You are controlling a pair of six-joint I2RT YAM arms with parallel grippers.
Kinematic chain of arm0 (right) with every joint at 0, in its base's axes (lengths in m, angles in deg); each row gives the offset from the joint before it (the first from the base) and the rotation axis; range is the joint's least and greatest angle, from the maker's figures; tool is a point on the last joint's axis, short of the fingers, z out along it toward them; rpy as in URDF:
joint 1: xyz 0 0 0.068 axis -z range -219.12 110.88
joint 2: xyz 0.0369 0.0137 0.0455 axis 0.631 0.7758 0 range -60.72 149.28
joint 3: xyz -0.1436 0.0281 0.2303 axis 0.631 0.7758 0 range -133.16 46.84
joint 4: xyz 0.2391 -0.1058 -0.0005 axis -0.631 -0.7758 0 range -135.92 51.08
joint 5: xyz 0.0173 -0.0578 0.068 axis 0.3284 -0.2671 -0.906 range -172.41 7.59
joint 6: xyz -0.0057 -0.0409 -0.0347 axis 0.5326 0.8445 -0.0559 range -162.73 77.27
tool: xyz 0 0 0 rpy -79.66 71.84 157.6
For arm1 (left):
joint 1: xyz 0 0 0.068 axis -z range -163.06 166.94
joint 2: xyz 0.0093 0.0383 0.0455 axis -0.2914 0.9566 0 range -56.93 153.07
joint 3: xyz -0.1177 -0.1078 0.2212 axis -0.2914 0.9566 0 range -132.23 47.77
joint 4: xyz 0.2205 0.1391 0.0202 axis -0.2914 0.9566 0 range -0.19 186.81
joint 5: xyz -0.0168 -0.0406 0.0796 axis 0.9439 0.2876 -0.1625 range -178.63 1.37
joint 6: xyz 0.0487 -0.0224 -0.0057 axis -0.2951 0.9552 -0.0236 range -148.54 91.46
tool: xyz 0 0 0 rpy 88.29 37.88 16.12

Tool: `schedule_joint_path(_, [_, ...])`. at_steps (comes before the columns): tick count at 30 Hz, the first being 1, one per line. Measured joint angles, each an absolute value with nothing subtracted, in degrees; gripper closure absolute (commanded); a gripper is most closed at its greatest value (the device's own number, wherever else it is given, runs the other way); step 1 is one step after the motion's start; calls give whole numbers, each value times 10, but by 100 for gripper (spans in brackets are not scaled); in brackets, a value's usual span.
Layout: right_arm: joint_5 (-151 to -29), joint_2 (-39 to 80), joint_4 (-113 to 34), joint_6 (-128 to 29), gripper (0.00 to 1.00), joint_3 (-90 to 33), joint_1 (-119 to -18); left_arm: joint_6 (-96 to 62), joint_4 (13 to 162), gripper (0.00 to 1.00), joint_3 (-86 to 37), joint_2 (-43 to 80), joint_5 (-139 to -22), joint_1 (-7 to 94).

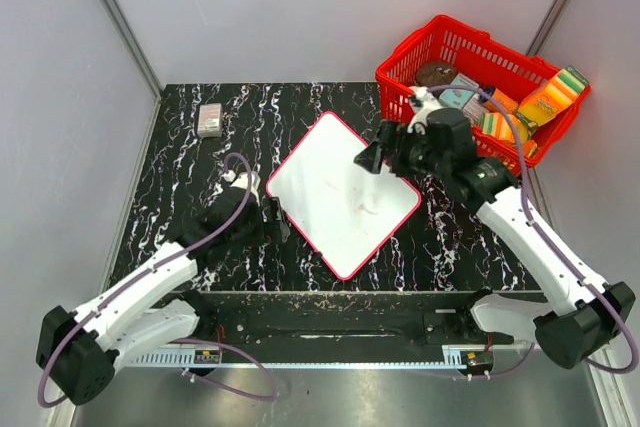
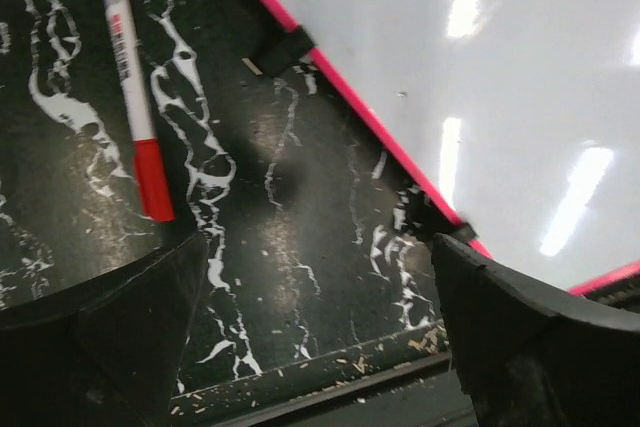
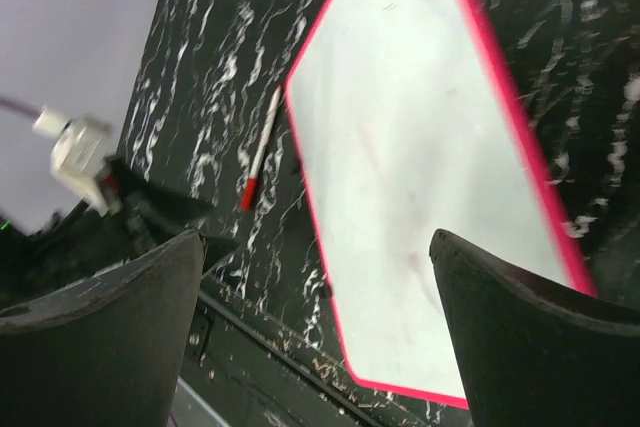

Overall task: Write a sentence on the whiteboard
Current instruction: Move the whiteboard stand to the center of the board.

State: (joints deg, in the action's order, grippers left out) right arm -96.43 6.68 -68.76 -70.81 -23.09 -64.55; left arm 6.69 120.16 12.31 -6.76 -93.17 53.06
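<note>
Whiteboard [image 1: 343, 194]: flat on the tabletop [image 1: 190, 172], cornerwise between both hands (faint reddish smudges on it).
Left hand [image 2: 315, 327]: spread, holding nothing; board edge just right of it.
Right hand [image 3: 318, 347]: spread, holding nothing, at the board's edge.
Marker [image 2: 130, 87]: ahead-left of the left hand.

The whiteboard [image 1: 345, 187] is white, rimmed red; the table [image 1: 190, 172] under it is black, veined white; the pen [image 2: 130, 87] beside it is white, red-capped.

We count one whiteboard [image 1: 340, 192], one marker [image 2: 130, 87], one red basket [image 1: 455, 42], one small grey block [image 1: 209, 119], and two tools: left tool [image 2: 320, 297] and right tool [image 3: 320, 287]. The basket's packets [image 1: 545, 102] are too jumbled to count.
</note>
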Motion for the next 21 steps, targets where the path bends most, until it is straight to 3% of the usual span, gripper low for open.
schedule_joint_path(6, [-882, 74, -649, -715, 0, -222, -778, 93, 1225, 3, 123, 4, -1006, 523])
schedule_joint_path(11, [-859, 62, -623, -731, 0, -183, -811, 101, 1244, 11, 120, 68, -1044, 494])
schedule_joint_path(17, [-847, 27, -618, -743, 0, -147, -813, 90, 1243, 28, 108, 95, -1048, 504])
schedule_joint_path(18, [-846, 18, -616, -744, 0, -142, -813, 86, 1240, 37, 106, 94, -1049, 517])
schedule_joint_path(21, [-842, -7, -615, -746, 0, -133, -813, 85, 1229, 41, 104, 95, -1044, 565])
